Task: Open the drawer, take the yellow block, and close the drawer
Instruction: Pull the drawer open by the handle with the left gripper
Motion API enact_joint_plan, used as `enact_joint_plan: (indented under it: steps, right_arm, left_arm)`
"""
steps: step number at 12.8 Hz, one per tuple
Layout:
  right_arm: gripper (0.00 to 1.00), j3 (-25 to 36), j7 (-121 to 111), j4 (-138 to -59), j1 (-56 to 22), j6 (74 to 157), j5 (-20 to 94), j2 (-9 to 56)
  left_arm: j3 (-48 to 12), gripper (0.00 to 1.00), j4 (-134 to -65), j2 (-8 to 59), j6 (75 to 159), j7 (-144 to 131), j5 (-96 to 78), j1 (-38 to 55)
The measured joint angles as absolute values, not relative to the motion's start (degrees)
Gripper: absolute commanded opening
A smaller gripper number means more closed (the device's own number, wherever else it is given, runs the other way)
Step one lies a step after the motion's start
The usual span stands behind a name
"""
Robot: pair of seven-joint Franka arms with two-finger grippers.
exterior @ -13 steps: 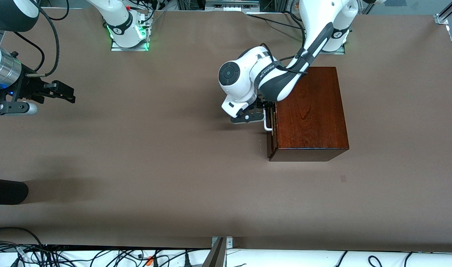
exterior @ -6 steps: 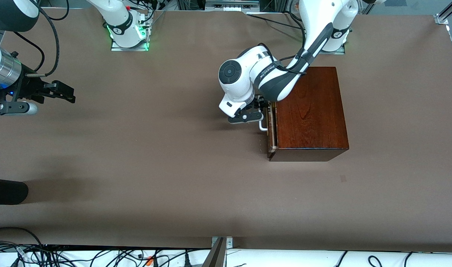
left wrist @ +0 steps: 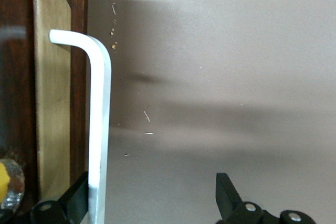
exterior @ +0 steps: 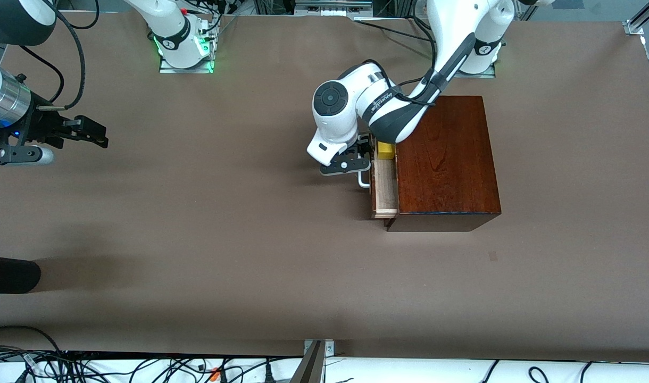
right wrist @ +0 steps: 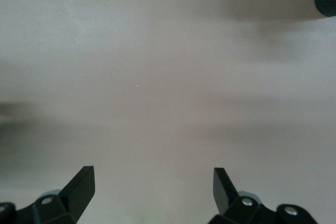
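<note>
Drawer (exterior: 384, 186) now stands partly out of the box (exterior: 446, 162), more than half a second ago; pale interior exposed. Block (exterior: 385, 151) shows inside, at the end farther from camera. Left gripper (exterior: 363, 159) at the handle (exterior: 363, 180), fingers apart, one hooked behind the bar. Reach-in looks nearly possible. Right gripper (exterior: 93, 133) waits, spread wide, over bare table.

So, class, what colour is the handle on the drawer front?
White: the handle is a plain white bar on the dark wood drawer front, clearest in the left wrist view.
</note>
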State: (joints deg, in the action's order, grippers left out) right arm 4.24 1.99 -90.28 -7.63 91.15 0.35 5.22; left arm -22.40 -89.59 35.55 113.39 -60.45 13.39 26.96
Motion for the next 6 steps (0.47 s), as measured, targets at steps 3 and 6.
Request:
enact_joint_plan:
  steps: [3, 6]
  right_arm:
    - [1.0, 4.24, 1.99, -90.28, -7.63, 91.17, 0.35, 5.22]
    - [1.0, 4.27, 1.99, -90.28, -7.63, 91.16, 0.35, 5.23]
  left_arm:
    - [-22.23, 1.0, -88.88, 35.94, 114.16, -62.07, 13.16, 27.55]
    - [-22.34, 1.0, -87.23, 36.89, 115.32, -62.99, 12.54, 28.44]
